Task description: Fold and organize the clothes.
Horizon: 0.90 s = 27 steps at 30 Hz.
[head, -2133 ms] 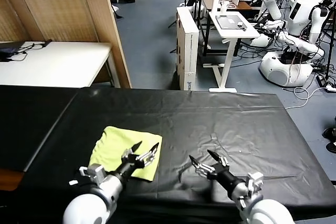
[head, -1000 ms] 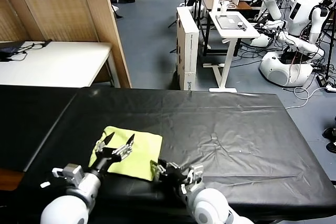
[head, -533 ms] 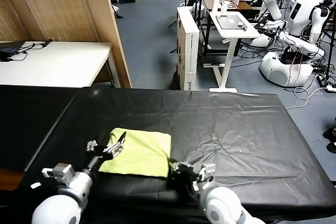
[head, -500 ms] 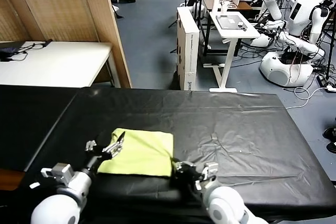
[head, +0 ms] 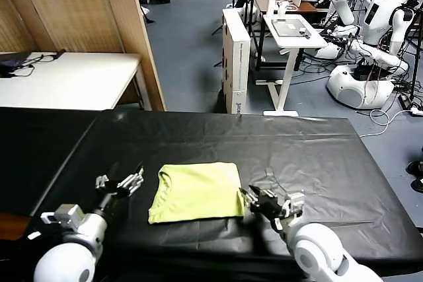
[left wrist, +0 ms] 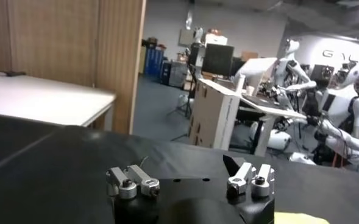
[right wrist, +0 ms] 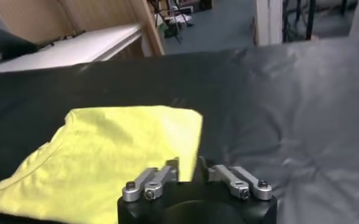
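The lime yellow-green T-shirt lies folded into a flat rectangle on the black table, near the front and a little left of centre. My right gripper is at the shirt's right edge. In the right wrist view the jaws stand close together but are opening, letting go of the shirt's edge. My left gripper is open and empty, low over the table just left of the shirt and apart from it. The left wrist view shows its spread fingers and a yellow corner of the shirt.
A white table and a wooden partition stand behind the table on the left. A white box, a white desk and other robots stand behind on the right.
The shirt has slid to the right across the table with my right gripper at its right edge. My left gripper has come off the shirt and now sits to its left.
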### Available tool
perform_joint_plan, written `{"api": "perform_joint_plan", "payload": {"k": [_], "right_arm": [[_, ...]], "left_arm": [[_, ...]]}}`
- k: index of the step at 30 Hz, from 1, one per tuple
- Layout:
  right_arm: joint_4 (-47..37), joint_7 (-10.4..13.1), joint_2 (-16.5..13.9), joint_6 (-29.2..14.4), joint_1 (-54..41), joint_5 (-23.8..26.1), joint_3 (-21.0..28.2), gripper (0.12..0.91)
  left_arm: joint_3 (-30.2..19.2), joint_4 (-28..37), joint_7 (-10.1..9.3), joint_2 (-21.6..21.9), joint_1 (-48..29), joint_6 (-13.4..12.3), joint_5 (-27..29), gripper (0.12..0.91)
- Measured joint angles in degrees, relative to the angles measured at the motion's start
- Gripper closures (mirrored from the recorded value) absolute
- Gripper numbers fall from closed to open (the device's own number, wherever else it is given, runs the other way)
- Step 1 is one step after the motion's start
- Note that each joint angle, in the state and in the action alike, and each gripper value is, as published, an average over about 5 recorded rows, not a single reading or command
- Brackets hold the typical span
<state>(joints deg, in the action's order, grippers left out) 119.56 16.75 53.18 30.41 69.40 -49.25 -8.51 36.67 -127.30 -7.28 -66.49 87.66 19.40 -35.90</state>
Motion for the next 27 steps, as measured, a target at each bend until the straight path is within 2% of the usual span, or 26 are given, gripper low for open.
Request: {"api": "perform_joint_plan", "payload": {"k": [4,7,12,16,21,24,27], "right_arm": [[1.3,-0.6,-1.8,0.1,0.9,0.2,-1.6,0.225],[2.3,-0.7,-2.5,0.4,1.6,0.3,-2.8,0.137],[4.4,-1.5,-3.2,0.6,3.5,2.3,-5.5,0.119],[5.3,-4.8,-3.5,-2.5,6.1,6.8,-8.6,0.118],[4.2,-9.4,-2.4,-12.3,11.3,14.8,-13.1,0.118],[3.4,-10.6,-1.3,-18.9,14.9,19.5,-15.3,0.118],[3.0,-10.7,0.5,-25.4,18.7,24.3,-17.5,0.118]], "left_arm": [[0.5,0.1,-1.05,1.4,0.4,-0.5,-1.4,0.123],[0.4,0.2,-2.3,2.0,0.9,-1.6,-1.6,0.123],[0.6,0.2,-3.93,2.3,2.3,-2.3,-2.2,0.123],[1.6,-0.3,-3.67,2.4,4.0,-3.1,-1.4,0.123],[2.9,-1.2,-3.09,2.6,7.0,-4.5,-0.9,0.123],[3.6,-1.9,-2.82,2.8,9.1,-4.9,-0.3,0.123],[4.1,-2.5,-2.62,3.1,11.3,-5.4,0.5,0.123]]}}
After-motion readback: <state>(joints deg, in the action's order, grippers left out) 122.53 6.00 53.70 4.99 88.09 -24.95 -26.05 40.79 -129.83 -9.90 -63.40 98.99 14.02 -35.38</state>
